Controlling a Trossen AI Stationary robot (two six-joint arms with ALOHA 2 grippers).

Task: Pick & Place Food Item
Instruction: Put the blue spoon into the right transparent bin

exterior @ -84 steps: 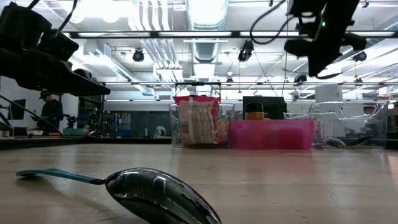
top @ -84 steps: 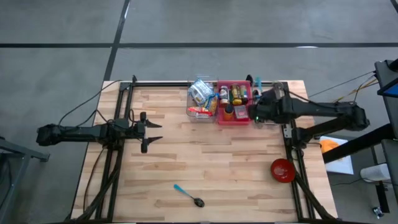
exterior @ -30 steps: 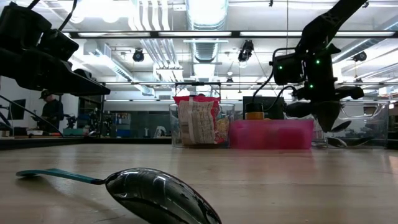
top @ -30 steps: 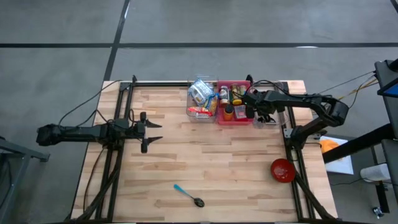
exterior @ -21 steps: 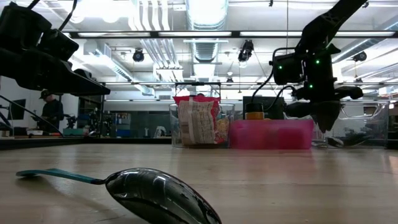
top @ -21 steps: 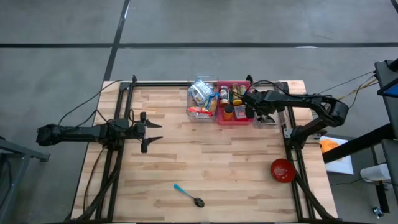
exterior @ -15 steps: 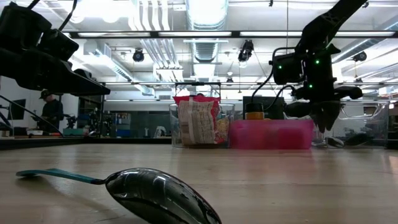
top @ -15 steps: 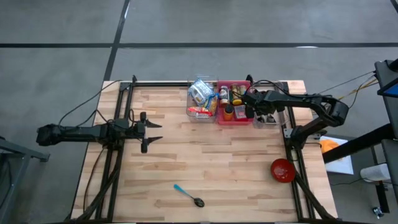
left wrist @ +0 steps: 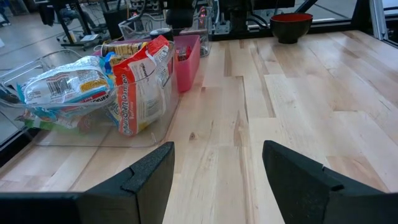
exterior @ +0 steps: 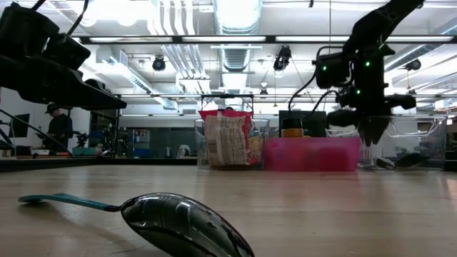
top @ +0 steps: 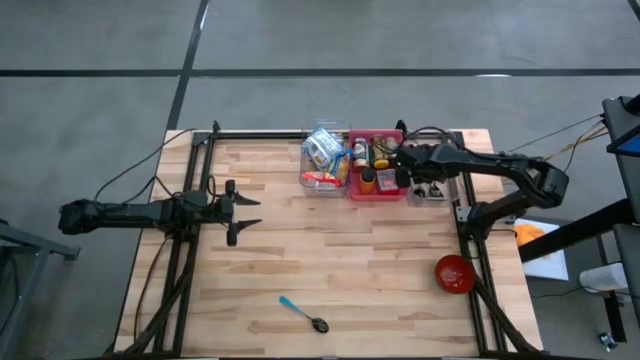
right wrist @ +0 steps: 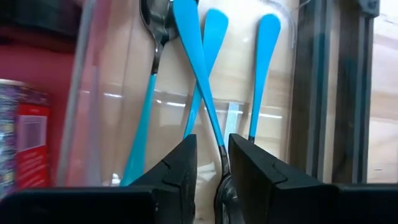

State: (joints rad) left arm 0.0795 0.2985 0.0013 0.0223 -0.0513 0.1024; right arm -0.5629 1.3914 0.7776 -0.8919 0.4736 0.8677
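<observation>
**Right gripper edges along above the spoon bin**

Waiting at the table's left, the left gripper (top: 243, 211) is spread open, holding nothing. Snack bags (top: 322, 148) sit in the clear bin and cans in the pink bin (top: 376, 196) just beside it, untouched. The right gripper (right wrist: 212, 149) hangs over the blue-handled spoons (right wrist: 198, 68), astride one handle; whether it grips cannot be told.

High view: straight down over the whole table (top: 330, 270). Low view: level at tabletop, close behind a spoon (exterior: 178, 221), facing the room. Left wrist view looks along the boards; right wrist view sits close above blue-handled spoons (right wrist: 205, 93). High, low and left wrist views share the pink bin (top: 377, 165).
</observation>
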